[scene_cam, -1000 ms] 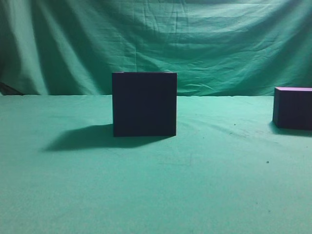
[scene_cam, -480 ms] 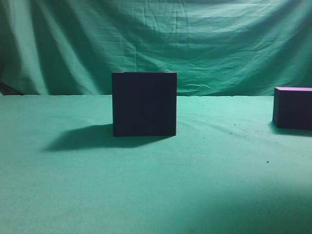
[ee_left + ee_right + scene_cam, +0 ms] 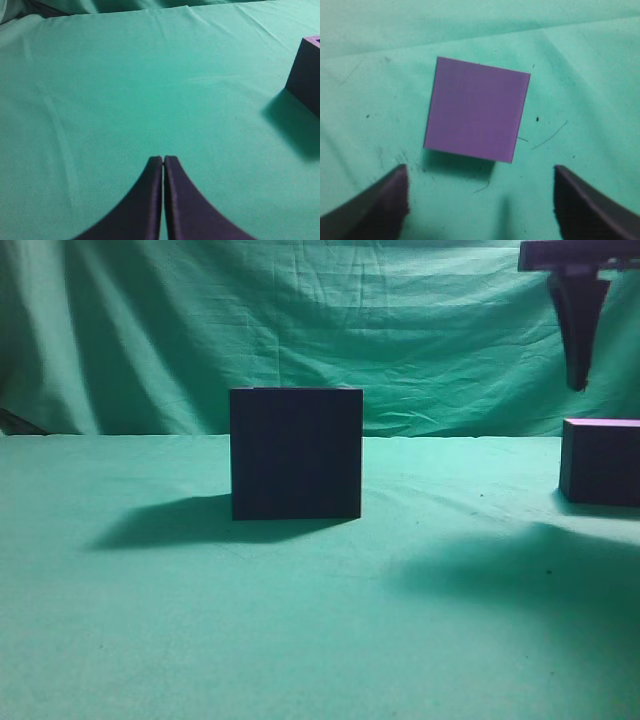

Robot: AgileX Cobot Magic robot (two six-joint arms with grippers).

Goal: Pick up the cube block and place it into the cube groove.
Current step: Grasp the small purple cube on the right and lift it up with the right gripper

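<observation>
The cube block (image 3: 601, 462) sits on the green cloth at the right edge of the exterior view, with a lighter purple top. In the right wrist view its purple top (image 3: 477, 115) lies just ahead of my right gripper (image 3: 480, 170), which is open wide, empty and above the cube. One of its fingers (image 3: 577, 335) hangs at the top right of the exterior view. The large dark box (image 3: 296, 453) stands mid-table, and its groove is hidden. Its corner shows in the left wrist view (image 3: 307, 75). My left gripper (image 3: 163, 159) is shut and empty over bare cloth, left of the box.
Green cloth (image 3: 300, 620) covers the table and hangs as a backdrop (image 3: 300, 320). The big box casts a shadow to its left. A wide shadow of the right arm lies on the cloth at front right (image 3: 500, 570).
My right gripper has come into the exterior view at the top right, above the cube block, and its shadow has spread over the cloth at the right. The box and cube have not moved.
</observation>
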